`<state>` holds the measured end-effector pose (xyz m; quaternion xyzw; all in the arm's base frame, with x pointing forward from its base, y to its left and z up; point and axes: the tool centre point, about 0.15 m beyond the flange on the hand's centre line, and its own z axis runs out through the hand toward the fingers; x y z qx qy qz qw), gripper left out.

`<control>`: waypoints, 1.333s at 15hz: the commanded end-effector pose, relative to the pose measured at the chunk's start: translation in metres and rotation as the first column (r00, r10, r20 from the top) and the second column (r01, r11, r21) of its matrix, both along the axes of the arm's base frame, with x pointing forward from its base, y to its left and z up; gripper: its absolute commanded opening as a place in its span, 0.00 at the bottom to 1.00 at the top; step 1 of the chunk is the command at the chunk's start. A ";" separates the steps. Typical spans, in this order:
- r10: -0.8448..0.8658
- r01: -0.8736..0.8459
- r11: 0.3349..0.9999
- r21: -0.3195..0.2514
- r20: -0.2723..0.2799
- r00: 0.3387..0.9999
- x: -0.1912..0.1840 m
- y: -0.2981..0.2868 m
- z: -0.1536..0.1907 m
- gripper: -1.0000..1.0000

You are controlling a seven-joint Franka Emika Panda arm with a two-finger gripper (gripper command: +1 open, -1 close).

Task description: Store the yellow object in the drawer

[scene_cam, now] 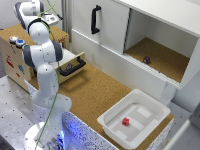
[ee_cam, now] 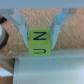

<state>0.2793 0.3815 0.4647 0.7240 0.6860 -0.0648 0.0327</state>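
Note:
In the wrist view a yellow cube (ee_cam: 40,42) with the black letters N and U sits between my gripper (ee_cam: 40,46) fingertips; the grey fingers (ee_cam: 22,27) press against both its sides. Cork-coloured surface lies behind it and a pale band (ee_cam: 45,67) runs beside it. In the exterior view the small pale-wood drawer (scene_cam: 70,61) with its black bar handle (scene_cam: 73,67) is pulled open from the light wooden box unit (scene_cam: 15,62). My arm (scene_cam: 42,52) reaches over it and hides the gripper and cube there.
A large white cabinet (scene_cam: 112,30) with a tall black handle (scene_cam: 95,20) stands at the back, with a small dark object (scene_cam: 146,59) in its open compartment. A white bin (scene_cam: 152,125) holding a small red object (scene_cam: 126,121) stands on the cork table (scene_cam: 95,92).

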 end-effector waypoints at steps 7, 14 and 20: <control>0.016 -0.007 0.983 0.183 -0.050 0.999 0.000 -0.092 -0.115 0.00; 0.107 -0.097 0.979 0.181 -0.046 0.993 0.023 -0.059 -0.137 0.00; 0.043 -0.036 0.983 0.179 -0.036 0.998 0.030 -0.058 -0.131 1.00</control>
